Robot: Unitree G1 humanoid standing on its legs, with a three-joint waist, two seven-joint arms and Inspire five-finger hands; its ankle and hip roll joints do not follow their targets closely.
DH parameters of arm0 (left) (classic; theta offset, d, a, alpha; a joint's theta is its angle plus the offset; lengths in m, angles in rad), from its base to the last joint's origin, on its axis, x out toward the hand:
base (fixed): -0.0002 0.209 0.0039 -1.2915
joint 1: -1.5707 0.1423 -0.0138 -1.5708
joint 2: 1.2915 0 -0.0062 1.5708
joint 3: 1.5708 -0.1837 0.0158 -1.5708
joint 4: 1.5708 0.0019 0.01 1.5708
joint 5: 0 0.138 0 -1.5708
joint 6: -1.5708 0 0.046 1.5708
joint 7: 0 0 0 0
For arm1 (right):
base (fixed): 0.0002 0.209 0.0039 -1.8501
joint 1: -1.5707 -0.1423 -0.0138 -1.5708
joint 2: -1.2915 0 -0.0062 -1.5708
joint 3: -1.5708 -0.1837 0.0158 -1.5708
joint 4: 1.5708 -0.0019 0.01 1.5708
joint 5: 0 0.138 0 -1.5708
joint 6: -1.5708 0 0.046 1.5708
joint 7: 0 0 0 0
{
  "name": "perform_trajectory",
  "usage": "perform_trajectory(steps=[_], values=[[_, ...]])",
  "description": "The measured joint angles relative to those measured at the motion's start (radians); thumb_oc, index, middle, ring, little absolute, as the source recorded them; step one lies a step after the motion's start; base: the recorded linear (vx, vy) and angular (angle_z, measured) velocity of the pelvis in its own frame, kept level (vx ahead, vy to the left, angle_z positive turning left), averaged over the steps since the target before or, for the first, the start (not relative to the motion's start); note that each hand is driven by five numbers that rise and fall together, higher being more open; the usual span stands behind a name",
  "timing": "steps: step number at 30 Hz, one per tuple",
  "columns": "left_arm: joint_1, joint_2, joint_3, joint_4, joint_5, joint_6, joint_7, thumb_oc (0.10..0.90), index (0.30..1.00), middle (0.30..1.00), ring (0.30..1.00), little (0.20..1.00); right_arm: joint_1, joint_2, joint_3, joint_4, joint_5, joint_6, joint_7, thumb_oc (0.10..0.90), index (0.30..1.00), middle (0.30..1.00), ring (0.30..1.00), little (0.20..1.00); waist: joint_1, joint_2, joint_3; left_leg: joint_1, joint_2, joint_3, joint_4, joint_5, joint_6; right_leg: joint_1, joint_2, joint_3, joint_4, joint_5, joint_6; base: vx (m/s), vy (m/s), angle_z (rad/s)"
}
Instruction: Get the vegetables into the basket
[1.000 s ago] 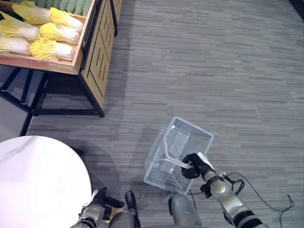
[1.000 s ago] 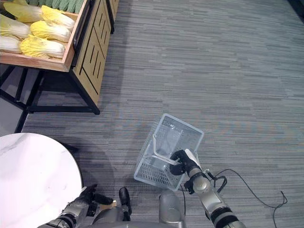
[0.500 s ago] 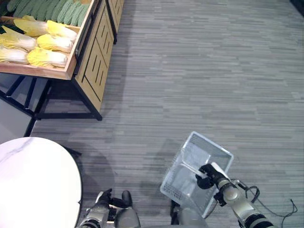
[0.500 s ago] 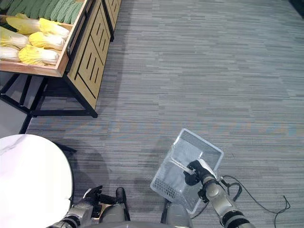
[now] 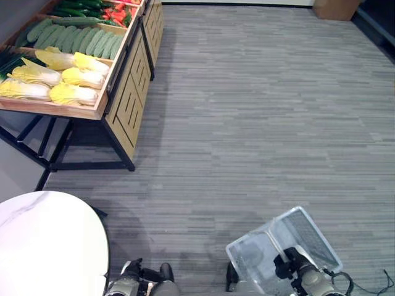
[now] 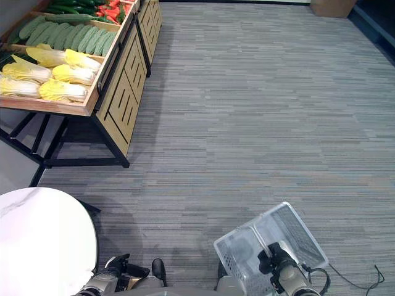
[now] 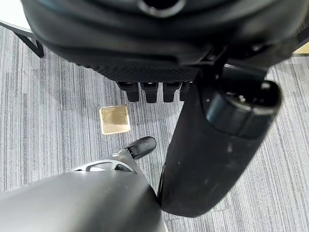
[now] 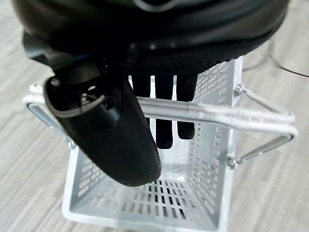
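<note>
Left eye view: I see the basket (image 5: pixel 281 250) hanging low at my right from the right hand (image 5: pixel 285 266). Compared with a second ago it sits nearer the lower edge, and more of the stand (image 5: pixel 126 92) shows, now with cucumbers (image 5: pixel 83 42) and red produce behind the cabbages (image 5: pixel 65 77). The whole picture has shifted, so I judge the camera moved, not the stand. For the task, the vegetables remain well apart from the basket; nothing is loaded yet. The round bench (image 5: pixel 49 243) lies at my lower left.

Right eye view: same scene; the left hand (image 6: pixel 114 268) shows at the bottom edge beside the bench, idle.

Left wrist view: here alone I see the left hand's fingers (image 7: pixel 145 92) hanging straight and holding nothing above the floor (image 7: pixel 58 96), with a small brass-coloured plate (image 7: pixel 115 120), possibly a floor fitting.

Right wrist view: only here is the grip plain: fingers curled round the handle (image 8: pixel 217 116), with the basket empty inside.
</note>
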Motion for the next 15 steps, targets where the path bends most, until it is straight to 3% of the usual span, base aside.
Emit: perform_trajectory(steps=[6, 15], values=[[0.001, 0.001, -0.032, 0.015, 0.009, -0.005, -0.020, 0.900, 1.000, 1.000, 1.000, 1.000, -0.007, 0.018, -0.040, 0.173, 0.049, -0.004, -0.002, 0.400, 0.300, 0.300, 0.300, 0.300, -0.015, 0.023, -0.030, 0.008, -0.001, 0.007, 0.000, -0.003, 0.002, 0.003, -0.001, 0.009, 0.000, 0.000, 0.000, 0.03, 0.000, -0.03], [0.012, 0.000, -0.033, 0.021, 0.009, -0.008, -0.022, 0.900, 1.000, 1.000, 1.000, 1.000, 0.025, 0.036, -0.055, 0.182, 0.060, 0.000, -0.004, 0.400, 0.300, 0.300, 0.300, 0.300, -0.025, 0.031, -0.036, 0.010, -0.002, 0.007, 0.000, -0.008, 0.001, 0.004, -0.001, 0.011, 0.000, 0.000, 0.000, 0.02, 0.016, 0.00]])
